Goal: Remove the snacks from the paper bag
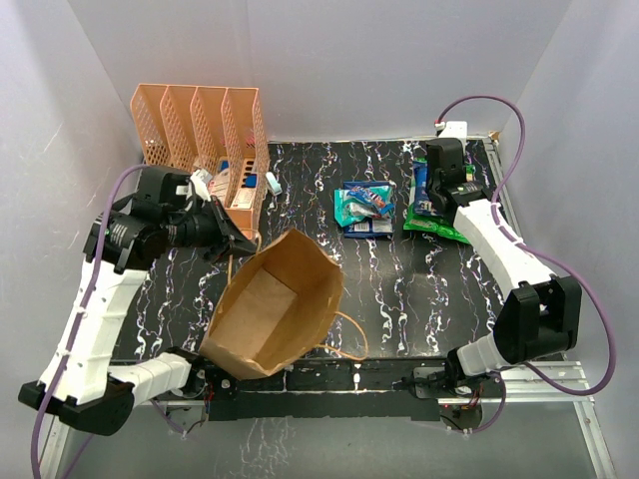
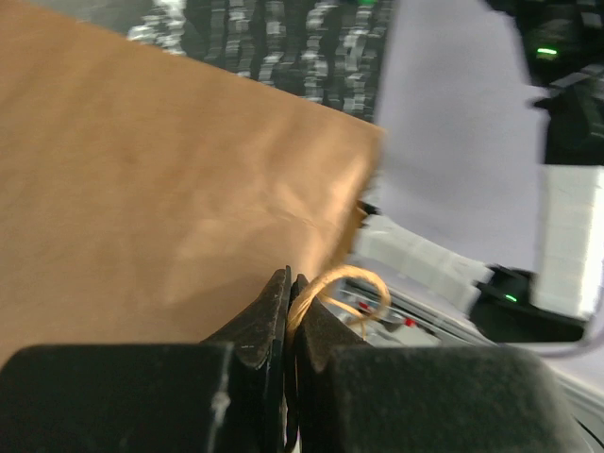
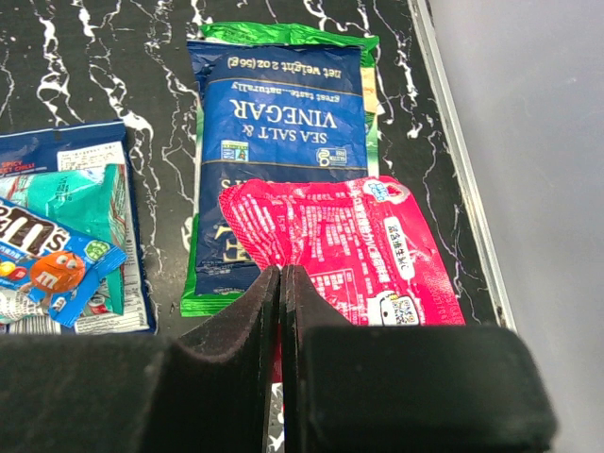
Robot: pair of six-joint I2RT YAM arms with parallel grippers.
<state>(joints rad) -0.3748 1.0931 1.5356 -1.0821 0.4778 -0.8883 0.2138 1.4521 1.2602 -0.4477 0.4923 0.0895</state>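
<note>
A: State of the left pincer (image 2: 291, 291)?
B: Fully clamped, no gap between the fingers. It pinches the thin twisted handle (image 2: 344, 283) of the paper bag (image 1: 275, 309). The loop sticks out past the tips in the left wrist view.
A: Bag position?
B: Near-left part of the surface (image 1: 399, 289), right beside the left arm. It's tilted with the mouth open upward, and the brown inner wall shows from the top camera. The second handle (image 1: 351, 339) loops out on the bag's right side.
A: And the right pincer (image 3: 281, 278)?
B: Tips together on the near edge of the red packet (image 3: 349, 255). That packet overlaps the near end of the dark blue "sea salt & vinegar" packet (image 3: 278, 123), which lies on the large green bag (image 3: 283, 34). Can't tell whether the red one is lifted or resting.
A: Where's that stack?
B: Far right of the surface, near its right edge and well apart from the paper bag.
A: Other snacks?
B: A small pile just left of the stack. The teal packet (image 3: 80, 203) has a blue candy packet (image 3: 52, 269) on top and a dark blue packet (image 3: 57, 151) underneath. A strip of bare surface separates the pile from the green bag.
A: Anything else?
B: An orange file organizer (image 1: 200, 125) at far left. The small items in it are too small to identify.
</note>
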